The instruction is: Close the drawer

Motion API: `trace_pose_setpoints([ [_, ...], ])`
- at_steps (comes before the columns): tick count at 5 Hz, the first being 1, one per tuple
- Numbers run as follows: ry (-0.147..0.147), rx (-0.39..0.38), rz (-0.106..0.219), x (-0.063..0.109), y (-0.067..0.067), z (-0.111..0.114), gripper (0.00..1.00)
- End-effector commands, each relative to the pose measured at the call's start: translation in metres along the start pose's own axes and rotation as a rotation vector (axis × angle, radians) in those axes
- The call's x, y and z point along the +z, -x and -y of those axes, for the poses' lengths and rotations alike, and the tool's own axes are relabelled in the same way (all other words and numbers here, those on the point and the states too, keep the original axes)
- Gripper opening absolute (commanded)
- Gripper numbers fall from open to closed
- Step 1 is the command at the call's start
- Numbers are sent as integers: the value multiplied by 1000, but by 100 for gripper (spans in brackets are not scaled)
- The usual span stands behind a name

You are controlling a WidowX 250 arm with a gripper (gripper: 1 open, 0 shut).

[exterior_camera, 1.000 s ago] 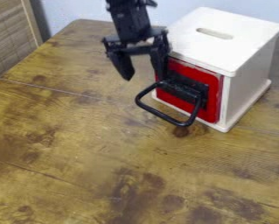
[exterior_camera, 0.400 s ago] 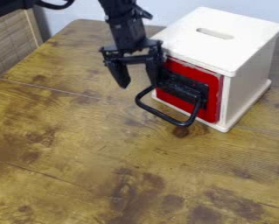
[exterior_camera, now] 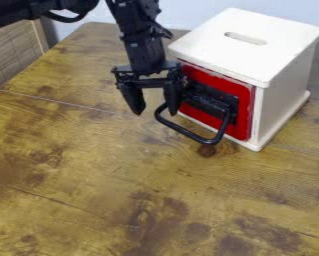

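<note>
With the end effector (exterior_camera: 152,107) spread wide beside the loop handle (exterior_camera: 191,124) — seemingly empty — best swing round in front, then push the drawer (exterior_camera: 235,108) squarely inward.

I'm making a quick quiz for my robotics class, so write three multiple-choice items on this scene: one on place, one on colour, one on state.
1. Where is the gripper?
A) On the cube's top
B) Beside the drawer's front
C) Behind the cube

2. What colour is the drawer's front panel?
A) Red
B) Blue
C) Green

3. How is the gripper?
A) Closed on the slot
B) Lying flat on the table
C) Fingers pointing down

Key:
1 B: the gripper is just left of the drawer in the picture.
2 A: the panel shows red around black parts.
3 C: its fingertips aim at the table.
</note>
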State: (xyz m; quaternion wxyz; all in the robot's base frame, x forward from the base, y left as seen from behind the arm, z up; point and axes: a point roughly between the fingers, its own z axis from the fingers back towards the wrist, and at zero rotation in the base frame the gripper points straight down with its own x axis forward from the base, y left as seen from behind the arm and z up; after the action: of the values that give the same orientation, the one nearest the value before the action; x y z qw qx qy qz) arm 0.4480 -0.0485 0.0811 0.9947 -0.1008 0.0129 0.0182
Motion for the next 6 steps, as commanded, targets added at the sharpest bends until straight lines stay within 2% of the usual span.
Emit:
trace_pose_setpoints([
  [1,23,-23,141,56,1,33,100],
  [3,47,9,186,74,20,13,100],
  [4,47,30,202,72,24,0,100],
  [6,54,-16,200,39,6,17,100],
])
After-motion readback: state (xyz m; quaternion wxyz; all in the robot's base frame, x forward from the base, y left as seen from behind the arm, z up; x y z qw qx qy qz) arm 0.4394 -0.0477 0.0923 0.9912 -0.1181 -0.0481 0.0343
